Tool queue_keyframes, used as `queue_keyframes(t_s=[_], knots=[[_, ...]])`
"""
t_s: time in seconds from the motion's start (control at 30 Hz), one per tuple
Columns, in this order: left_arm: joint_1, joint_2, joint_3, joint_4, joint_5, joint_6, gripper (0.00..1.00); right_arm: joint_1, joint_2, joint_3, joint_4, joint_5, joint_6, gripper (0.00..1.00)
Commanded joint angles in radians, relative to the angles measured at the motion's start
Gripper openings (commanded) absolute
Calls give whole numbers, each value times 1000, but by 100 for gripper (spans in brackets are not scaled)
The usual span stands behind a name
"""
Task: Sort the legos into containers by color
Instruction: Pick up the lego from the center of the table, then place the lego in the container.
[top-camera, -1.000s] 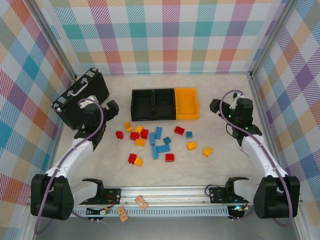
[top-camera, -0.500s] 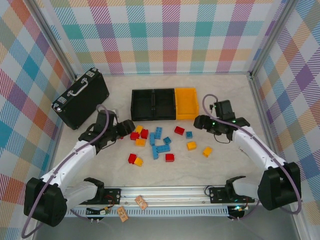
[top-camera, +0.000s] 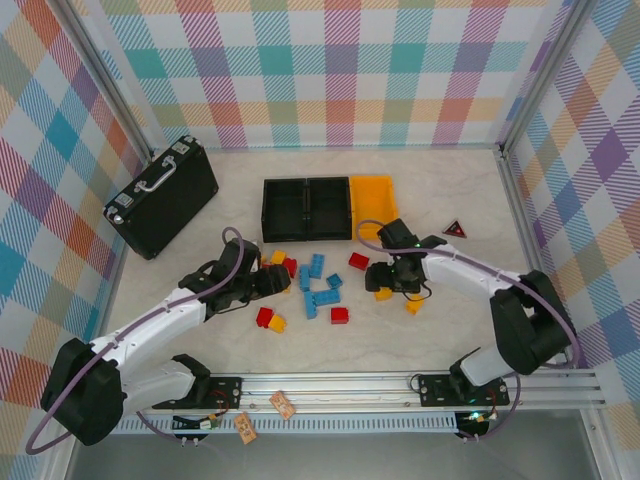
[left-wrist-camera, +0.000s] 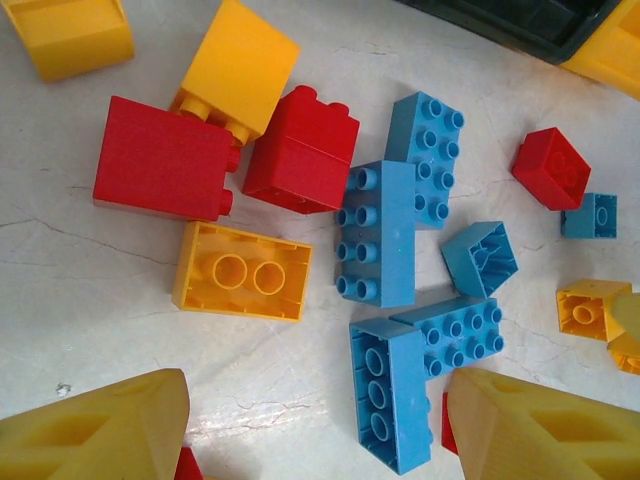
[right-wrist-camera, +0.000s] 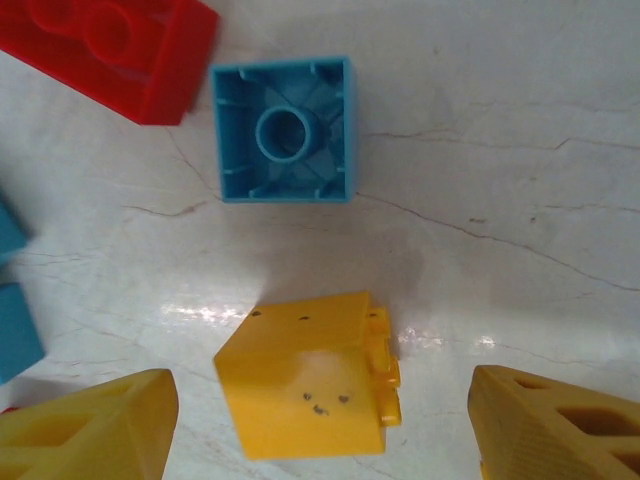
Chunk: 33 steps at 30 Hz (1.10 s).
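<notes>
The legos lie scattered in mid-table: blue bricks (top-camera: 320, 298), red ones (top-camera: 359, 261) and yellow ones (top-camera: 277, 322). My left gripper (top-camera: 272, 282) hovers over the pile's left side, open. Between its fingers (left-wrist-camera: 95, 430) a long blue brick (left-wrist-camera: 395, 395) lies near the right fingertip. My right gripper (top-camera: 385, 283) is open over a yellow brick (right-wrist-camera: 310, 385) tipped on its side, with a gap to each finger (right-wrist-camera: 555, 425). A small blue brick (right-wrist-camera: 285, 130) lies just beyond it. The containers stand behind the pile: two black bins (top-camera: 285, 208) and a yellow one (top-camera: 372, 205).
A black briefcase (top-camera: 160, 195) with a silver handle lies at the back left. A small dark triangle (top-camera: 455, 228) with a red centre sits right of the yellow bin. Another yellow brick (top-camera: 414, 303) lies right of my right gripper. Checked walls enclose the table.
Both arms swung inward from the table's sides to the brick pile and lowered over it. Their jaws narrowed somewhat. The triangle came into sight as the right arm left it.
</notes>
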<state>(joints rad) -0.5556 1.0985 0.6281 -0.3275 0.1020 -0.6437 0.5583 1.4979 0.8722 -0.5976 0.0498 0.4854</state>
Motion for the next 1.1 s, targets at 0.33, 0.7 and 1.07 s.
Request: queue_keyframes(t_s=[0.33,0.7,1.07], knots=[[-30,-9,-38,30,-38,-41,69,98,108,97,-81,113,-19,43],[-39,-9,-4,41,-21,-43,69,81,12,279,-181,146,-41,39],[-69,-3,44,35,-25,-44,69,-57,332,649,-161,188,-47,40]])
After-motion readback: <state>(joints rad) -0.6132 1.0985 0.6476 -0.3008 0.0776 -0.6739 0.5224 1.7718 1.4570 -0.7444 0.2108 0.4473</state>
